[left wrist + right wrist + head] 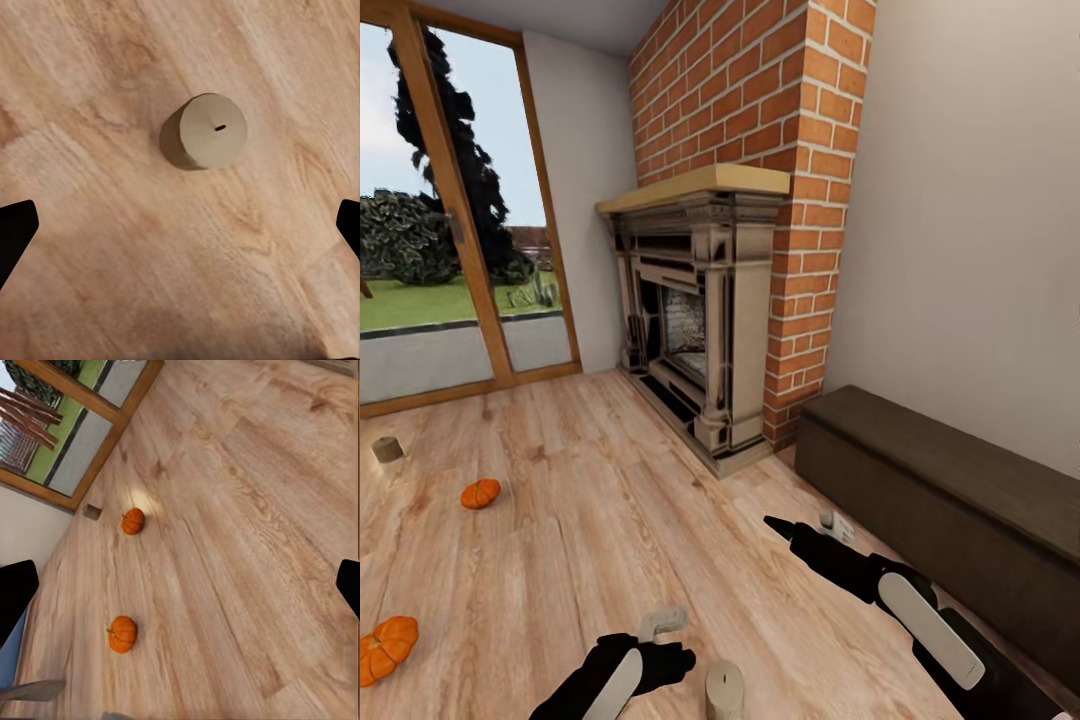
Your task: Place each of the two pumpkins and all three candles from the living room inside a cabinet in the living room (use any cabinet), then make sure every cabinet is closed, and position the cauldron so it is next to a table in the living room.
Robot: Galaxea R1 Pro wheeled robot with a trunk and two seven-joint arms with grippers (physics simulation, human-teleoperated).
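A tan candle (724, 690) stands upright on the wooden floor just right of my left gripper (658, 655). In the left wrist view the same candle (214, 132) lies ahead of the open left gripper (180, 229), beyond its fingertips (15, 232). My right gripper (800, 535) hovers open and empty over the floor in front of the dark-brown cabinet (960, 500), whose fronts are shut. Two pumpkins (480, 493) (387, 648) and another candle (387, 450) sit on the floor at far left; the right wrist view shows those pumpkins (133, 520) (122, 634) and that candle (92, 512). The cauldron and the table are out of view.
A brick chimney with a fireplace (700, 330) stands ahead against the wall. A wood-framed glass door (450, 260) fills the left wall. The cabinet runs along the right wall, with open wooden floor (620, 500) between it and the pumpkins.
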